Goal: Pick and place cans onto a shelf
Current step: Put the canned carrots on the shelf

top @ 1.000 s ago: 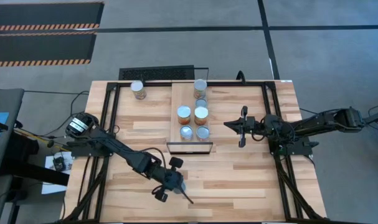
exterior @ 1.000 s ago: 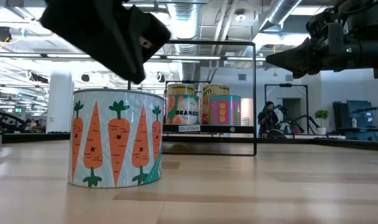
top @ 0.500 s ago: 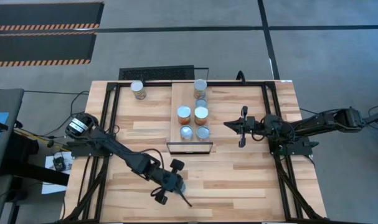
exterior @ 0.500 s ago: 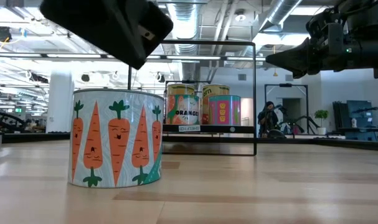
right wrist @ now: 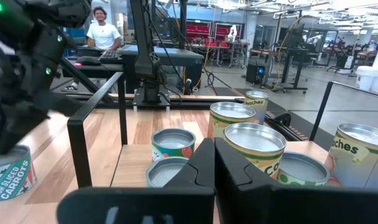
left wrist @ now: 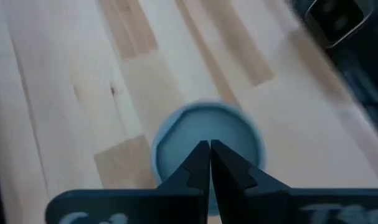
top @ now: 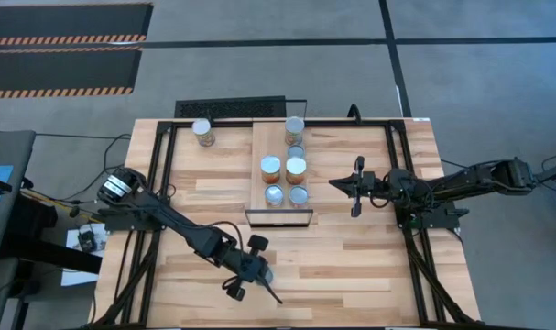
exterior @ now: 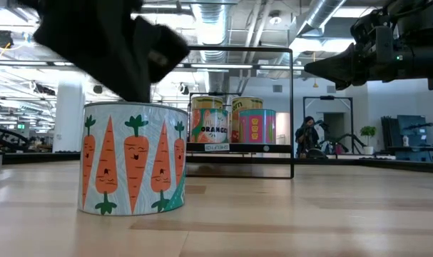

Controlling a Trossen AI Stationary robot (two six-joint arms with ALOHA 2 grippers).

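Cans [top: 296, 169] crowd the light-wood shelf [top: 259, 147] at upper centre of the overhead frame, six of them in two short rows, while another tin [top: 202, 132] stands alone on the slatted table [top: 351, 247] toward the upper left. A further can, printed with cartoon carrots [exterior: 133, 168], sits at lower centre of the overhead frame and fills the left of the table-level picture. The left gripper [top: 246, 267] hangs directly over this carrot can, its fingers pressed together with nothing between them; in its wrist view the closed tips [left wrist: 208, 163] point at the round blue-grey lid [left wrist: 207, 143], though whether they touch it is hard to judge. The right gripper [top: 355, 188] waits at centre right of the overhead frame, just beside the shelf, its fingers likewise brought together and empty. Its wrist camera looks across the shelved tins to a seated person [right wrist: 103, 31] in the room behind.
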